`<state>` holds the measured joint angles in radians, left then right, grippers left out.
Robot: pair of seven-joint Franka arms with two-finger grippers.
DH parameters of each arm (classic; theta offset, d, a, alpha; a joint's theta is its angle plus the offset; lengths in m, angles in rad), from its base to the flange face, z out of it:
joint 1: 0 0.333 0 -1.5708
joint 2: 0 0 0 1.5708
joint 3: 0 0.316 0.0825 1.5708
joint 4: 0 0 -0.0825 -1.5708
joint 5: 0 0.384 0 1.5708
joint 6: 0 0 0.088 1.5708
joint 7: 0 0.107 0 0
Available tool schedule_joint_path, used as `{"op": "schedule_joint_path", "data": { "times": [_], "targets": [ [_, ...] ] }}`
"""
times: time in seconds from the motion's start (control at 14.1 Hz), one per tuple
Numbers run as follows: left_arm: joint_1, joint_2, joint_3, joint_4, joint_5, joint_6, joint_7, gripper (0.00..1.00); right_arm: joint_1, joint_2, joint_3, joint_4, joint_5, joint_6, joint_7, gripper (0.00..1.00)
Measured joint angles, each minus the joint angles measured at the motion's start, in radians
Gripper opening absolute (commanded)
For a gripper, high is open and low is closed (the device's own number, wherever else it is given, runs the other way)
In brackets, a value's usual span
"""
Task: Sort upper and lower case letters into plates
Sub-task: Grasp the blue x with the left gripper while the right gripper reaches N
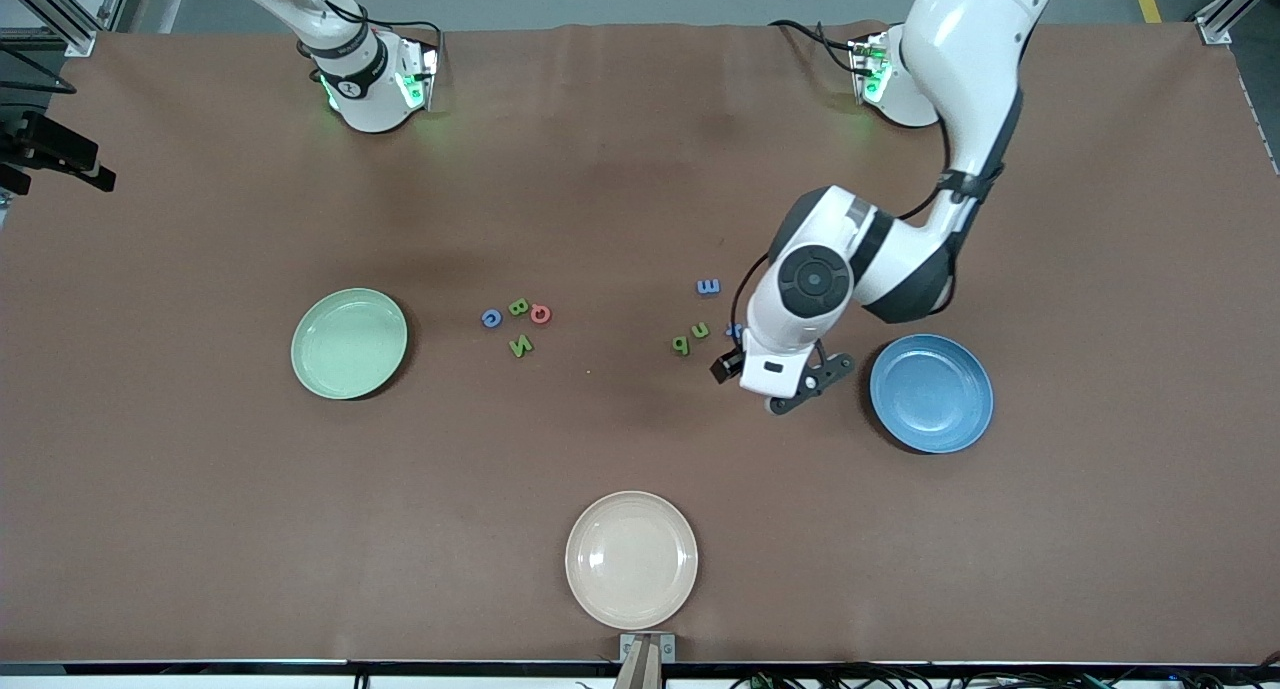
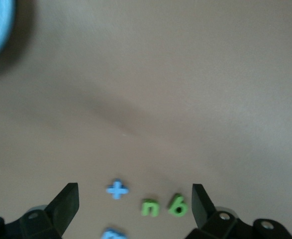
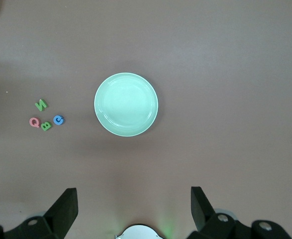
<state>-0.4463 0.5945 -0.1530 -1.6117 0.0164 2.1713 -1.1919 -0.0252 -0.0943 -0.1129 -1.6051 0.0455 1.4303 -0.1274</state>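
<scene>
Two plates wait for the letters, and neither has been loaded yet. At the right arm's end of the brown worktop (image 1: 640,169) the mint green plate (image 1: 349,343) is found, empty. Beside it, toward the middle, four capitals are clustered — a blue C (image 1: 491,318), a green B (image 1: 518,307), a red Q (image 1: 541,314) and a green N (image 1: 521,346). A cream plate (image 1: 631,559) lies nearest the front camera and is no part of the sorting. Toward the left arm's end the small letters are scattered: a green b (image 1: 680,345), a green n (image 1: 700,330), a blue piece (image 1: 708,286) and a small blue letter (image 2: 117,189) partly hidden by the arm in the front view. The blue plate (image 1: 931,393) is set past them, empty too.

The right pincer (image 3: 131,209) is held high over the mint green plate with its fingers spread and nothing between them; that arm is waiting. The left pincer (image 2: 135,206) is hung low over the small letters, fingers apart and empty.

The first pick appears to be in hand — the approach to a lowercase letter. A short descent would be called for next, with the fingers centred on a single piece so that its neighbours are not nudged, then a close and a carry to the blue plate.
</scene>
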Motion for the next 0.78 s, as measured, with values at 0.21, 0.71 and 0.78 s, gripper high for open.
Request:
{"op": "schedule_joint_path", "data": {
  "times": [0.21, 0.71, 0.78],
  "targets": [
    [-0.026, 0.001, 0.000, -0.092, 0.002, 0.111, -0.105, 1.00, 0.000, -0.001, 0.007, 0.010, 0.000, 0.000, 0.000, 1.00],
    [-0.035, -0.004, 0.003, -0.268, 0.016, 0.250, -0.145, 1.00, -0.008, 0.074, 0.004, 0.014, -0.002, 0.033, 0.000, 1.00],
    [-0.035, -0.004, 0.003, -0.293, 0.018, 0.303, -0.178, 1.00, -0.016, 0.098, 0.003, 0.012, -0.002, 0.041, 0.000, 1.00]
  ]
}}
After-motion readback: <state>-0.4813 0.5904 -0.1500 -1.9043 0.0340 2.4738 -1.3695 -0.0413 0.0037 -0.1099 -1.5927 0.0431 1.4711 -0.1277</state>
